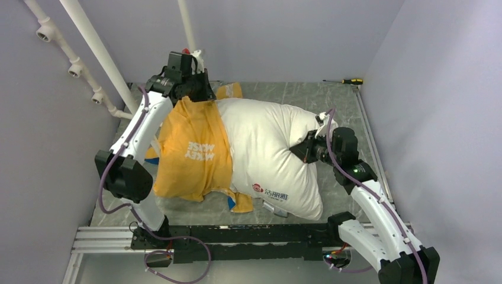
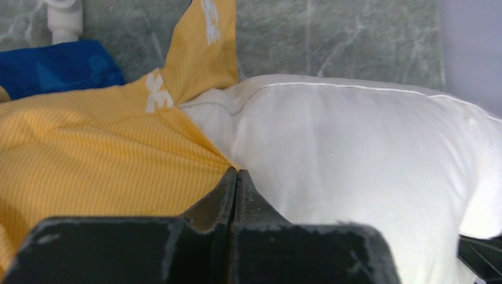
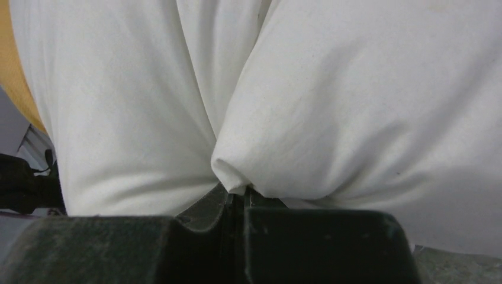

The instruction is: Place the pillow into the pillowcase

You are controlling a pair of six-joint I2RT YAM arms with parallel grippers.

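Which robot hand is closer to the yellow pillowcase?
Left. The left gripper is shut right on the edge of the pillowcase, where it meets the pillow. The right gripper pinches the bare white end of the pillow, apart from the pillowcase.

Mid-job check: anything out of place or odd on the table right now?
A screwdriver lies at the table's far right corner, not part of this job. The pillowcase sits askew, covering only the pillow's left end, one corner sticking out beneath the near edge.
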